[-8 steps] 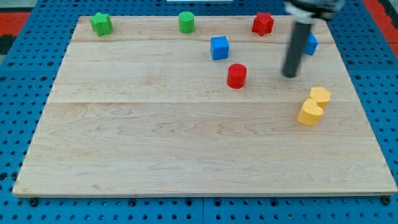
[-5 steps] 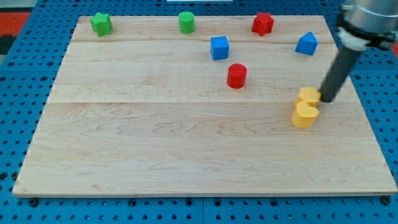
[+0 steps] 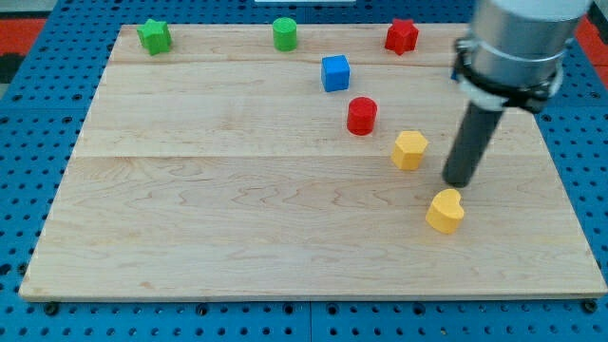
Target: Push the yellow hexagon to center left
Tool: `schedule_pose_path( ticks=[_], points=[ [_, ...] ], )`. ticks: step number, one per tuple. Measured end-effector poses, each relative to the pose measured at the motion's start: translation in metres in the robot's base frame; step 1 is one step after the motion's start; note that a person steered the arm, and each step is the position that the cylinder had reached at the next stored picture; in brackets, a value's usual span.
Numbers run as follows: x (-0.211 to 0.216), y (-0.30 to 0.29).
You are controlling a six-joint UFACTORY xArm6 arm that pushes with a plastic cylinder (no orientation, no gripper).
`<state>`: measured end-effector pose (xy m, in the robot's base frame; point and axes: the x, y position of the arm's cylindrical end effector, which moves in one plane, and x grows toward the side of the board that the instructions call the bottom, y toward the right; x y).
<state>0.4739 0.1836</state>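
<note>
The yellow hexagon (image 3: 409, 149) lies right of the board's middle, just below and to the right of the red cylinder (image 3: 361, 115). A yellow heart-shaped block (image 3: 445, 210) lies lower right of it. My tip (image 3: 457, 181) is on the board to the right of the hexagon and just above the yellow heart, apart from the hexagon.
A blue cube (image 3: 334, 72) sits above the red cylinder. A red star (image 3: 402, 35), a green cylinder (image 3: 284, 33) and a green star (image 3: 154, 36) line the board's top edge. The arm's body hides the blue block at upper right.
My tip swung from upper right around to the yellow blocks' right and swept left. The hexagon slid left; the yellow heart slid down and left. The two are now apart.
</note>
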Motion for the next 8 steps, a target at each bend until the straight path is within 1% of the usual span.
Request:
schedule_pose_path(
  ticks=[1, 2, 3, 4, 5, 6, 7, 8],
  points=[
    [-0.031, -0.046],
    [-0.050, -0.145],
    [-0.051, -0.259],
    [-0.046, -0.246],
    [-0.070, -0.214],
    [-0.094, -0.235],
    [-0.098, -0.325],
    [-0.104, -0.353]
  ],
)
